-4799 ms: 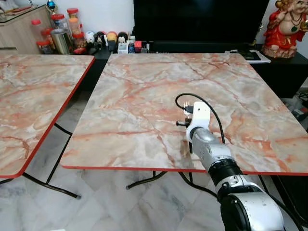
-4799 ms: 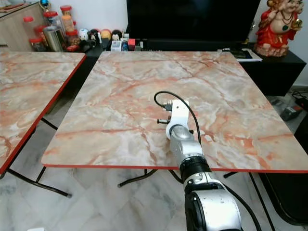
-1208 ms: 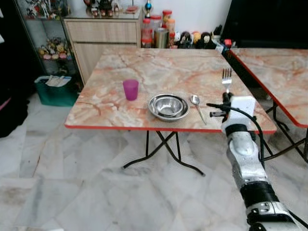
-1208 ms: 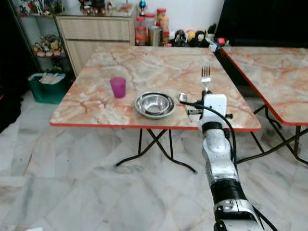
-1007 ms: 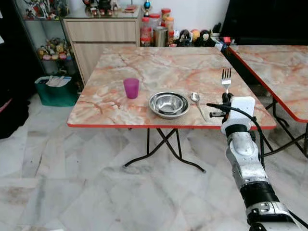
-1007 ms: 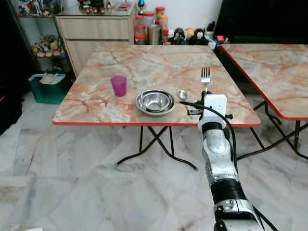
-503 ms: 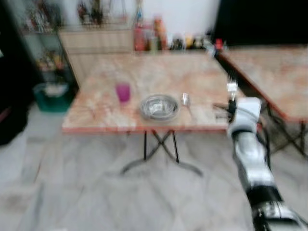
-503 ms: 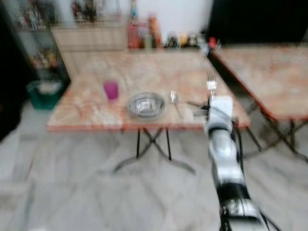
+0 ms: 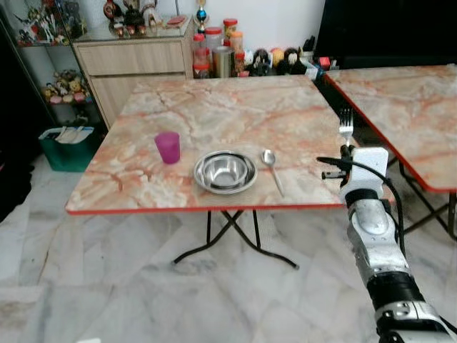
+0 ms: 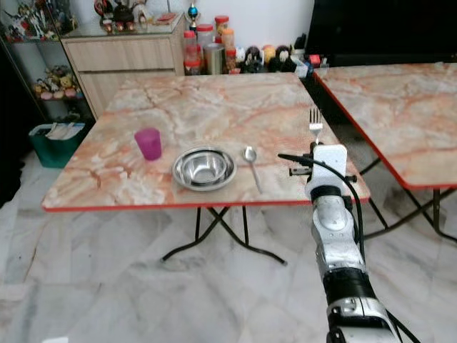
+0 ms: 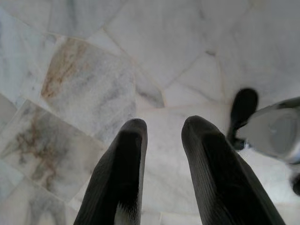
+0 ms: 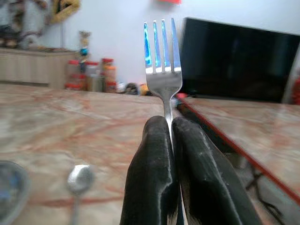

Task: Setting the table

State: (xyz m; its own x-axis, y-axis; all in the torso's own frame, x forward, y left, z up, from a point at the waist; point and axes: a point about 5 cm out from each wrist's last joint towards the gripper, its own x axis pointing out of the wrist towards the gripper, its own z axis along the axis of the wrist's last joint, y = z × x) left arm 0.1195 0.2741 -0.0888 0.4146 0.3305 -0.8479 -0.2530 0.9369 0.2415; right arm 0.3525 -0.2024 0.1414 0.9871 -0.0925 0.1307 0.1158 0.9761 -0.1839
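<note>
Right end effector [image 12: 171, 140] clenched on 1 fork [image 12: 163, 65], handle pinched between both fingers, tines straight up. In head view it's raised at the near right corner of the table [image 9: 214, 107], fork [image 9: 345, 126] upright above the wrist.

Left end effector [image 11: 161, 129] released, fingers apart, nothing between them, hanging over the marble floor [image 11: 93, 84].

On the table, going left from the right end effector:
- 1 spoon [image 9: 271, 168], nearest, lying flat, bowl end away from the robot
- 1 steel bowl [image 9: 225, 171], just beside the spoon, not touching. Could be more than one nested, can't tell
- 1 purple cup [image 9: 168, 147], upright, further left and slightly further back, apart from the bowl

All three sit near the table's front edge.

Second table [image 9: 400, 100], same marble top, to the right of the end effector, gap between the two.

Beyond: 1 wooden cabinet [image 9: 136, 64] behind the table, jars [image 9: 214, 53] and small figurines clustered next to it, count unclear. Dark TV screen [image 9: 385, 28] behind the second table.
</note>
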